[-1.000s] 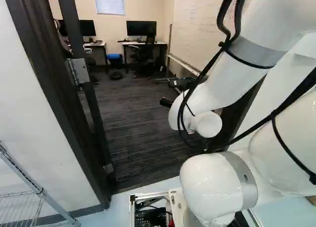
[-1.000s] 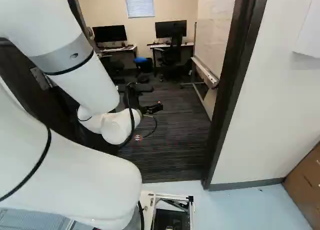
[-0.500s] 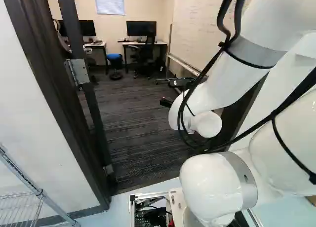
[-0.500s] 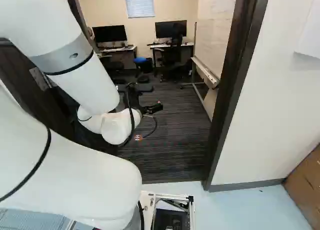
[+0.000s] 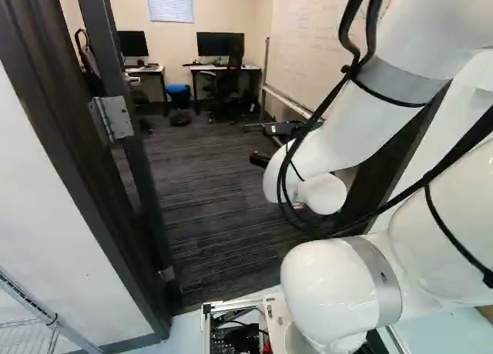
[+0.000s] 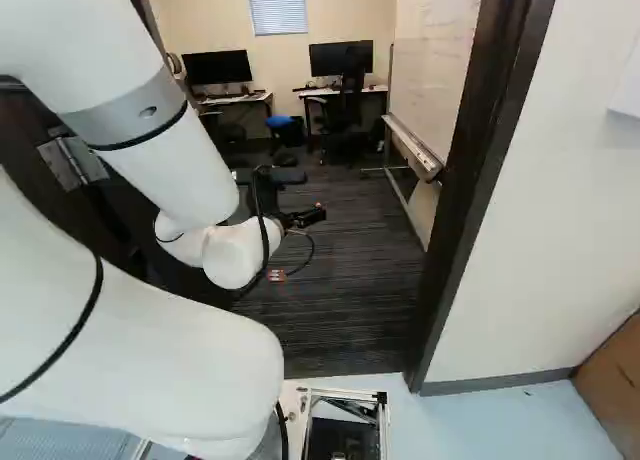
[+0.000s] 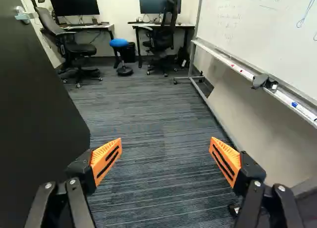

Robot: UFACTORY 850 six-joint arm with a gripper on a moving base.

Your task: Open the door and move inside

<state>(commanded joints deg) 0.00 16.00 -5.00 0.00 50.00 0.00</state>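
Note:
My gripper (image 6: pixel 303 218) reaches through the doorway in the right base view, over the carpet. In the wrist view the gripper (image 7: pixel 166 144) stands open, its orange pads wide apart with only carpet visible between them. The door (image 7: pixel 37 114) is swung inward, a dark panel beside one finger and apart from it, with its handle (image 7: pixel 23 15) farther ahead. A metal hinge (image 5: pixel 115 117) shows in the left base view beside the dark door frame (image 5: pixel 58 123). The opposite frame post (image 6: pixel 480 180) stands right of the arm in the right base view.
Inside the room are carpet (image 7: pixel 143 109), a wheeled whiteboard (image 7: pixel 262 34) along one side, desks with monitors (image 7: pixel 74 3), office chairs (image 7: pixel 74 47) and a blue stool (image 7: pixel 119 42). A wire rack (image 5: pixel 31 315) stands outside at the left of the left base view.
The base has moved slightly forward: the door frame, hinge and nearby walls have shifted outward and closer. The arm holds its pose against its lowest joint.

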